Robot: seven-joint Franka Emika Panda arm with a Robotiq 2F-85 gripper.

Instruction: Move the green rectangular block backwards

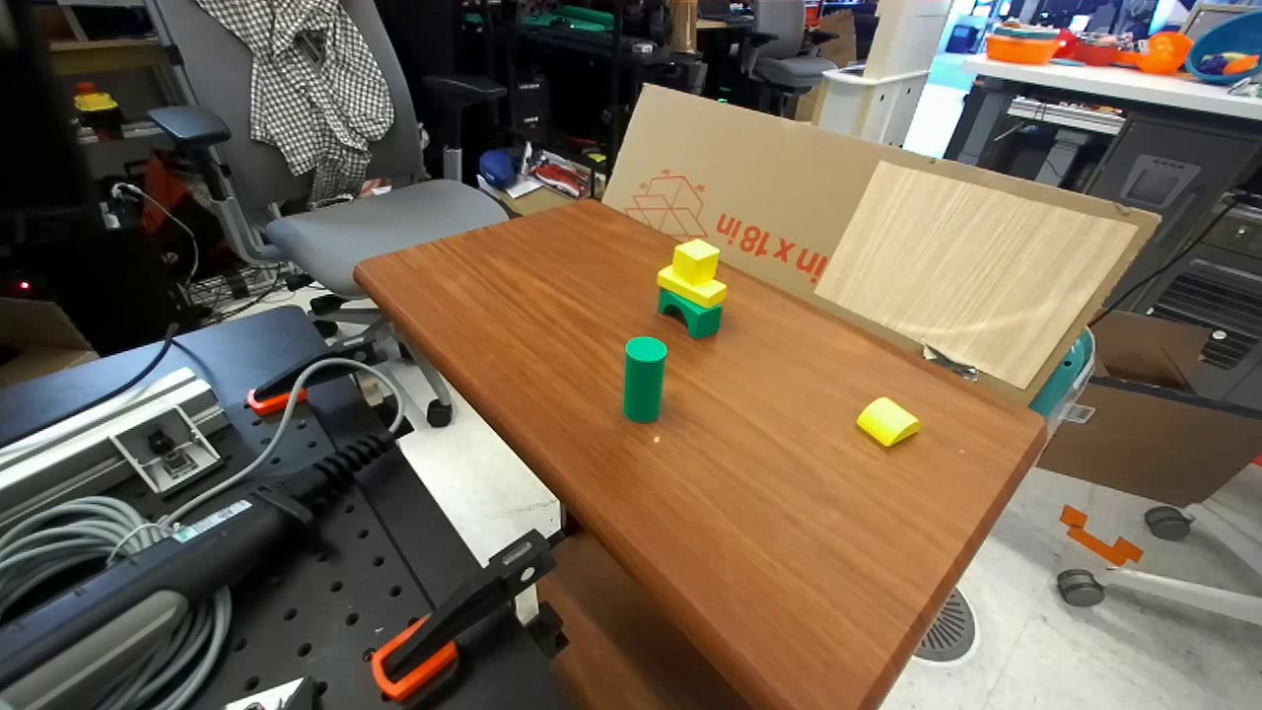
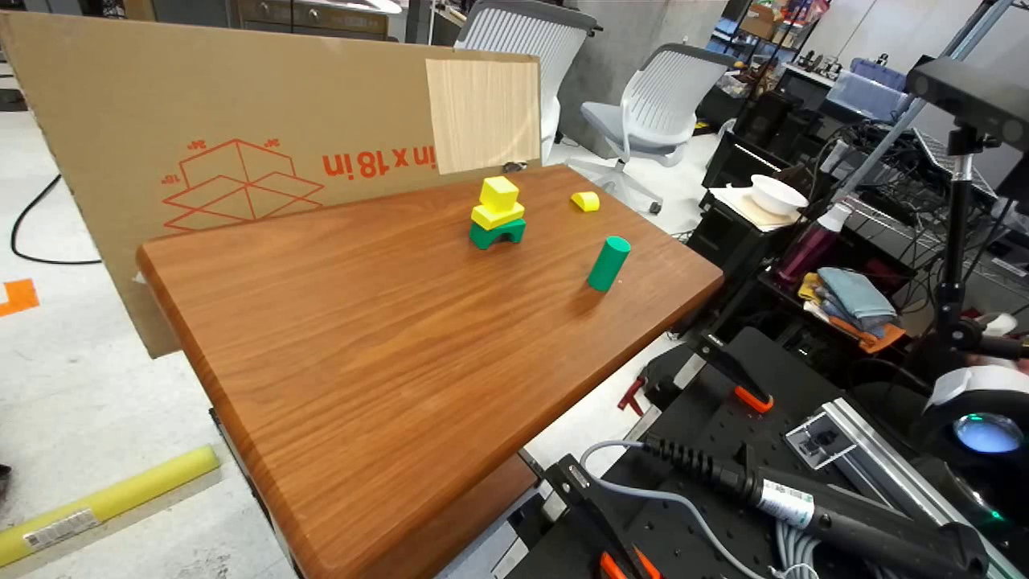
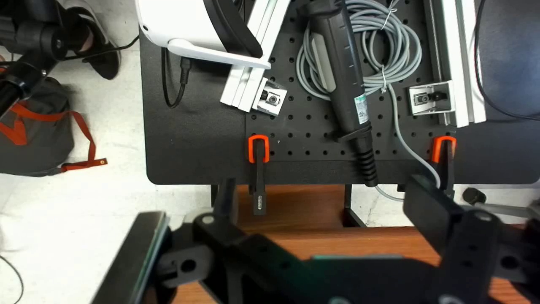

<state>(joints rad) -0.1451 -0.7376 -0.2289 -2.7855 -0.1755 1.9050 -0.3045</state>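
Note:
The green block (image 1: pixel 644 380) stands alone and upright on the wooden table; it looks round, like a cylinder, and is taller than wide. It also shows in an exterior view (image 2: pixel 609 263), nearer the table's right side. Beside it is a stack with a green arch (image 1: pixel 690 314) at the bottom, a flat yellow block (image 1: pixel 692 287) on it and a yellow cube (image 1: pixel 696 261) on top. My gripper (image 3: pixel 322 188) shows only in the wrist view, fingers wide apart with nothing between them. It is out of sight in both exterior views. The green block is not identifiable in the wrist view.
A small yellow half-round block (image 1: pixel 888 422) lies on the table (image 1: pixel 749 532). A cardboard sheet (image 1: pixel 769 168) stands along the far edge. A black bench (image 3: pixel 190 143) with orange-tipped clamps (image 3: pixel 259 147), a cable coil and a dark handheld device (image 3: pixel 337 63) adjoins the table.

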